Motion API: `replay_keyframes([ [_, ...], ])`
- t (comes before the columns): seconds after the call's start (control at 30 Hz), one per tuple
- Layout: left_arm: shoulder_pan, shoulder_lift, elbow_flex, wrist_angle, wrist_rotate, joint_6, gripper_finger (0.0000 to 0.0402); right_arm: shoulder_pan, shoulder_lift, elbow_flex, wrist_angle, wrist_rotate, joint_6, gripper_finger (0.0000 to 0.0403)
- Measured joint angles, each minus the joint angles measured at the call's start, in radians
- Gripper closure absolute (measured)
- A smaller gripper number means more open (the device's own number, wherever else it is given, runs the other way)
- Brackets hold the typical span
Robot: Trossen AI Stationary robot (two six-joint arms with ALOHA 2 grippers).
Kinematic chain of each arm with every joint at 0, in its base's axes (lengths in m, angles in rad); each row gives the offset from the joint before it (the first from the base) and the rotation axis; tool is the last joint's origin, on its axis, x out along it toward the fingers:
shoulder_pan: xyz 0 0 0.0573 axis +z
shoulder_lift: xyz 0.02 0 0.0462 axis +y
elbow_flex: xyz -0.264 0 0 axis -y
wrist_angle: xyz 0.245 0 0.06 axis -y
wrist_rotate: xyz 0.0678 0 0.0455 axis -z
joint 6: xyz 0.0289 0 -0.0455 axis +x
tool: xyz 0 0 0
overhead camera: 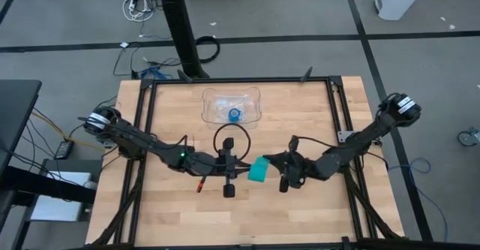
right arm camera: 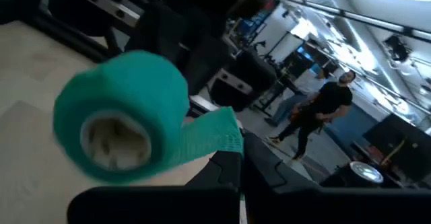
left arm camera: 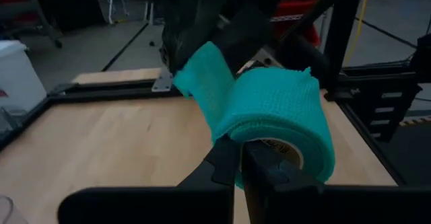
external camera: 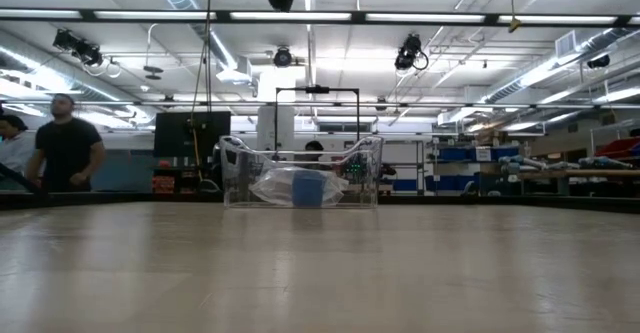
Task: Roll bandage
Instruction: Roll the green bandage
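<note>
The teal bandage (overhead camera: pixel 259 170) is a stubby roll (left arm camera: pixel 283 116) with a pale core, held above the table's middle between my two arms. A short flat tail (left arm camera: pixel 205 83) runs off the roll to my right gripper (right arm camera: pixel 237 158), which is shut on it. My left gripper (left arm camera: pixel 241 162) is shut at the roll's near end. In the high view my left gripper (overhead camera: pixel 244 167) comes from the table's left and my right gripper (overhead camera: pixel 270 160) from its right. Neither the grippers nor the bandage appear in the low view. My left gripper pinches the roll at the rim of its near end, beside the pale core opening (left arm camera: pixel 273 150). Its fingers come level from the table's left. The roll is clear of the table. Whether a finger reaches into the core, I cannot tell. My right gripper pinches the free end of the tail (right arm camera: pixel 225 138) between its two fingers, coming level from the table's right. The tail runs short and nearly straight from the fingers to the roll (right arm camera: pixel 121 126), which hangs clear of the table.
A clear plastic tray (overhead camera: pixel 251 98) stands at the table's far middle with a small bright-blue roll (overhead camera: pixel 235 115) in it; the low view shows the tray (external camera: pixel 232 173) too. Black frame rails (overhead camera: pixel 142 130) edge the table. People stand in the room beyond (external camera: pixel 65 143).
</note>
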Motion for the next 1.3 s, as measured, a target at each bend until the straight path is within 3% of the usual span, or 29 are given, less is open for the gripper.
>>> replay_keyframes([
  [0.23, 0.004, 0.032, -0.001, -0.050, 0.046, -0.095, 0.0385, -0.005, 0.091, 0.055, -0.131, -0.144, 0.152, 0.0403],
  [0.87, 0.008, 0.245, 0.001, -0.110, 0.189, -0.443, 0.0385, 0.043, 0.376, 0.053, -0.126, -0.209, 0.569, 0.0403],
  [1.3, 0.012, 0.279, 0.001, -0.163, 0.233, -0.630, 0.0384, 0.037, 0.476, 0.054, -0.043, -0.266, 0.639, 0.0403],
])
